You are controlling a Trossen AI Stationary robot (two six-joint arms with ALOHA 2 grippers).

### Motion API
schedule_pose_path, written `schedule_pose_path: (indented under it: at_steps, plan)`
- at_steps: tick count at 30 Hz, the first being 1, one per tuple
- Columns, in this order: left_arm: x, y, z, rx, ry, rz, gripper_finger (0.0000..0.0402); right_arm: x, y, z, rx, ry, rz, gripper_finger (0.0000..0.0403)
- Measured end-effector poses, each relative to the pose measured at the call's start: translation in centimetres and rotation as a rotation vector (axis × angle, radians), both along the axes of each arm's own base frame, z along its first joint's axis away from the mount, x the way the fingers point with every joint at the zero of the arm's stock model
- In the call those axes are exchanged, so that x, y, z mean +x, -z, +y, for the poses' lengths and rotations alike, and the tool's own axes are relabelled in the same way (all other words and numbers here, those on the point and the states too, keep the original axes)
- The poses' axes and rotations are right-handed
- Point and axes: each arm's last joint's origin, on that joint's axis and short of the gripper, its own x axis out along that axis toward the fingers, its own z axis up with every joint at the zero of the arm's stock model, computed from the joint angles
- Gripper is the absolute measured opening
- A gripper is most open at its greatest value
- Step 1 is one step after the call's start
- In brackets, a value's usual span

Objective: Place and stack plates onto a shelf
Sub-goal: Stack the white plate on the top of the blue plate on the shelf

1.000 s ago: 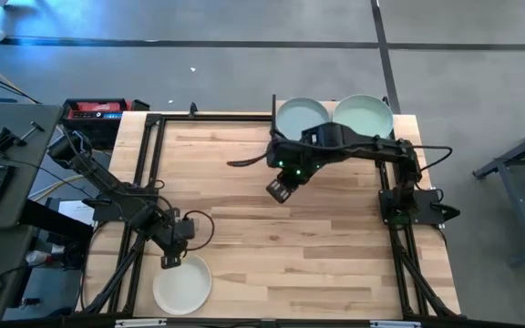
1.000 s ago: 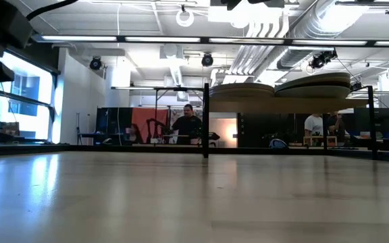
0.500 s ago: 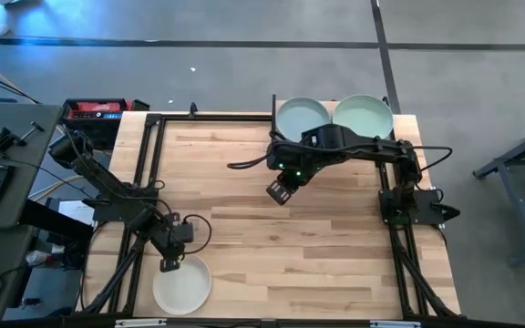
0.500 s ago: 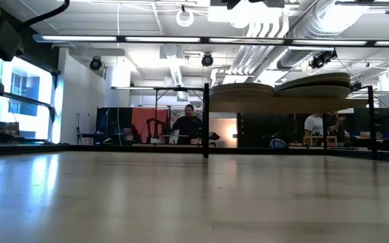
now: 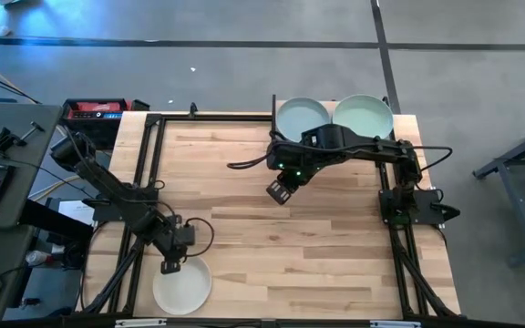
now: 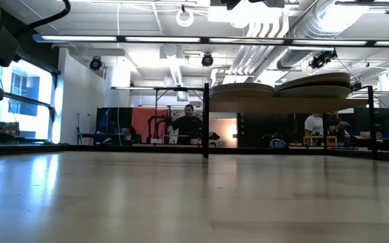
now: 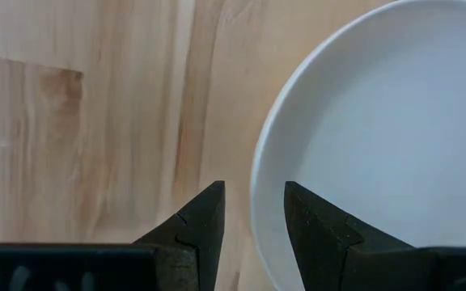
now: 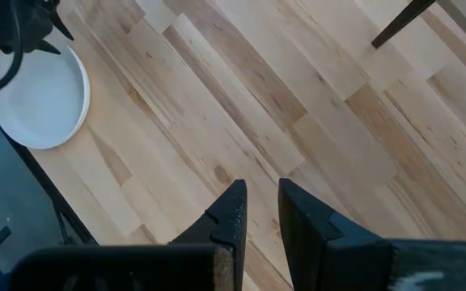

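A pale white plate (image 5: 184,286) lies flat on the table near its near left corner, and it also shows in the right wrist view (image 8: 40,99). My left gripper (image 5: 169,266) is open above the plate's far rim. In the left wrist view (image 7: 255,212) one finger stands outside the rim (image 7: 259,182) and one over the plate's inside. I see no touch. My right gripper (image 5: 279,191) hangs narrowly open over the table's middle (image 8: 262,208). The shelf (image 6: 286,105) at the far edge carries a stack topped by a light blue plate (image 5: 302,117) and one topped by a mint green plate (image 5: 364,116).
Black frame rails (image 5: 144,173) run along the table's left and right sides. The shelf's thin black posts (image 6: 206,121) stand at the far edge. Bare wood (image 5: 272,241) lies between the two arms. People (image 6: 187,125) stand in the room behind the table.
My left gripper has crept a little toward the table's near edge, coming over the pale white plate's far rim. The plate and the right arm have kept still.
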Motion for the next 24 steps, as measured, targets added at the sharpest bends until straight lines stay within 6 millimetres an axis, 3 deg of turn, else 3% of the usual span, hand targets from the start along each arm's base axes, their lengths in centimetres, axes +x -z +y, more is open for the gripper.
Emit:
schedule_pose_path:
  at_steps: [17,24]
  plan:
    - [0.8,2.7,-0.8,0.053,0.004,0.096,0.0115,0.0,0.0,0.0,0.001,0.0,0.0,0.005]
    - [0.8,2.7,-0.8,0.057,0.003,0.099,0.0056,0.0,0.0,0.0,0.002,-0.001,0.0,0.005]
